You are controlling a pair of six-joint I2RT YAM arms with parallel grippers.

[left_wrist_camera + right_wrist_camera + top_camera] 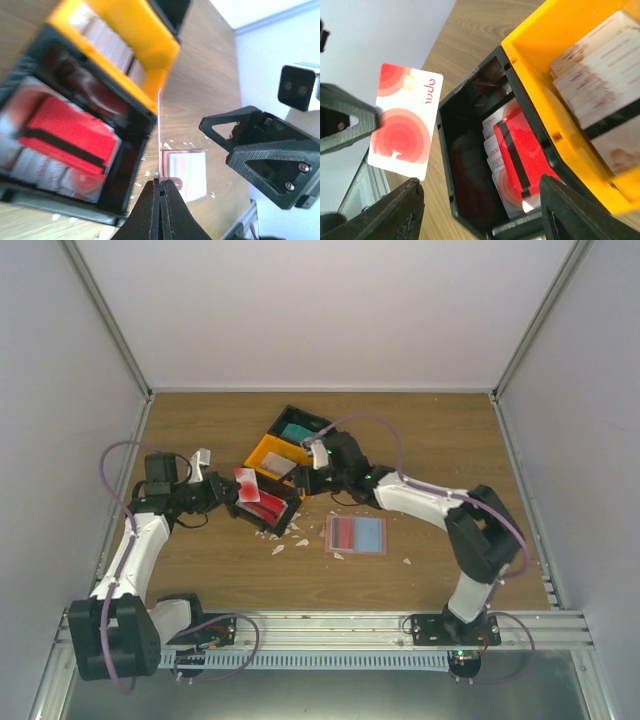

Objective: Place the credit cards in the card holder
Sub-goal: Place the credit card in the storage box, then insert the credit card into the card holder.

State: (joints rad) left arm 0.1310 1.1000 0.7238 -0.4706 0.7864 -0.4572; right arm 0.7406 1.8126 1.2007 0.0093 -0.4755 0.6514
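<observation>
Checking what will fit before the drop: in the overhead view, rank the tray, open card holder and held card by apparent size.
1. The tray, clearly largest.
2. The card holder, lying open.
3. The held card, smallest, though it is tilted, which may shrink it.

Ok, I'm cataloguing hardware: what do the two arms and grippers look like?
The left arm and right arm have white shells, black joints and a lilac cable each. The left gripper and right gripper are black with triangular cut-outs.

Wooden table point(200, 575) — on it a black-and-orange tray point(262, 452), an open card holder point(357, 535), white scraps point(279, 549).
</observation>
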